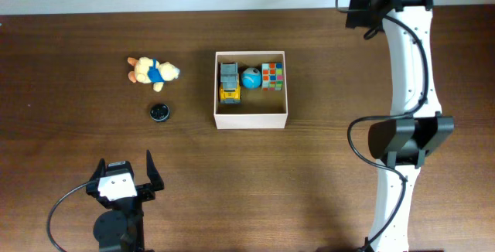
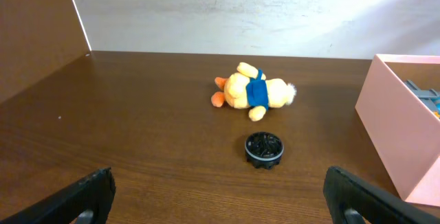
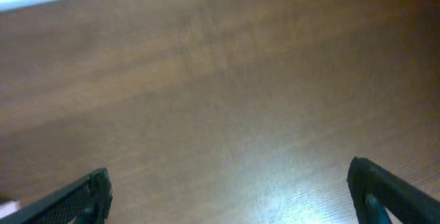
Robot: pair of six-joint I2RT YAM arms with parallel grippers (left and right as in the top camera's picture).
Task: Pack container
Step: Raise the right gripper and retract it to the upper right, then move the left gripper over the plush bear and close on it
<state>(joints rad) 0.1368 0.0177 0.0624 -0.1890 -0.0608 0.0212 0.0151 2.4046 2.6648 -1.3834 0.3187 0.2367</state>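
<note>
The container [image 1: 251, 120] is a square, pale open box in the middle of the table. It holds a yellow and grey toy truck [image 1: 230, 82], a blue ball [image 1: 250, 78] and a colour cube [image 1: 272, 76]. Its pale wall shows at the right of the left wrist view [image 2: 395, 135]. A yellow plush toy with a blue shirt [image 1: 152, 71] [image 2: 253, 92] lies to its left. A small black ridged disc [image 1: 159, 112] [image 2: 264, 148] sits just in front of the plush. My left gripper [image 1: 125, 159] [image 2: 220, 196] is open and empty, nearer the front than the disc. My right gripper [image 1: 358, 12] [image 3: 230, 193] is open and empty at the far right.
The right arm [image 1: 406, 90] runs from the front edge to the back along the right side. A pale wall borders the table's far edge [image 2: 227, 18]. The right wrist view shows mostly bare brown tabletop [image 3: 220, 80].
</note>
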